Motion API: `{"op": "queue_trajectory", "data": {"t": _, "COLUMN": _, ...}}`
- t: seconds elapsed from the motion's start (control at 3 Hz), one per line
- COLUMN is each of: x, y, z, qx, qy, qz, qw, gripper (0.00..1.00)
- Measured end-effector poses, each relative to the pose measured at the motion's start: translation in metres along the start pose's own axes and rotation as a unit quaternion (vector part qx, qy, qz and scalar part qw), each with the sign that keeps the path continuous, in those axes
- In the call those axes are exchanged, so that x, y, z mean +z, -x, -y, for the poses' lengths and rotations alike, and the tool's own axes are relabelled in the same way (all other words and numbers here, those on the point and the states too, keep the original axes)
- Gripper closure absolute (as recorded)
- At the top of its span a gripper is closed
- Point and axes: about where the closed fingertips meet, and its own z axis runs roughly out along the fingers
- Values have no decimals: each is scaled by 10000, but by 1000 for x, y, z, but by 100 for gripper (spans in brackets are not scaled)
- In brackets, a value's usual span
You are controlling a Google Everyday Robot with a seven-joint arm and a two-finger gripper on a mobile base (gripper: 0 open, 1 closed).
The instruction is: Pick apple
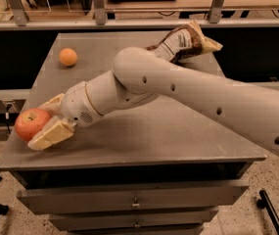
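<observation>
The apple (pixel 29 122), red-orange with yellowish patches and a stem dimple, sits at the front left corner of the grey table (pixel 168 136). My gripper (pixel 39 126) has reached it from the right. Its cream fingers are open and straddle the apple: one finger (pixel 51 133) lies along the apple's near side, the other (pixel 54 103) along its far side. I cannot tell whether the fingers touch the apple. The white arm stretches across the table from the right edge of the view.
A small plain orange fruit (pixel 68 57) lies at the table's back left. A crumpled chip bag (pixel 185 40) lies at the back, partly behind the arm. Drawers (pixel 134 202) sit under the tabletop. A railing (pixel 139 23) runs behind the table.
</observation>
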Motion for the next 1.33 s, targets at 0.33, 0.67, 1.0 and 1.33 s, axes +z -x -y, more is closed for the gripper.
{"op": "queue_trajectory", "data": {"t": 0.33, "x": 1, "y": 1, "z": -1, "qx": -12, "qy": 17, "qz": -3, "qw": 10000, "gripper": 60}}
{"op": "queue_trajectory", "data": {"t": 0.67, "x": 4, "y": 3, "z": -3, "qx": -20, "qy": 59, "qz": -3, "qw": 10000, "gripper": 83}}
{"op": "queue_trajectory", "data": {"t": 1.0, "x": -3, "y": 25, "z": -3, "qx": -228, "qy": 34, "qz": 29, "qw": 9997, "gripper": 100}}
{"op": "queue_trajectory", "data": {"t": 1.33, "x": -20, "y": 81, "z": 0, "qx": -738, "qy": -82, "qz": -23, "qw": 9972, "gripper": 100}}
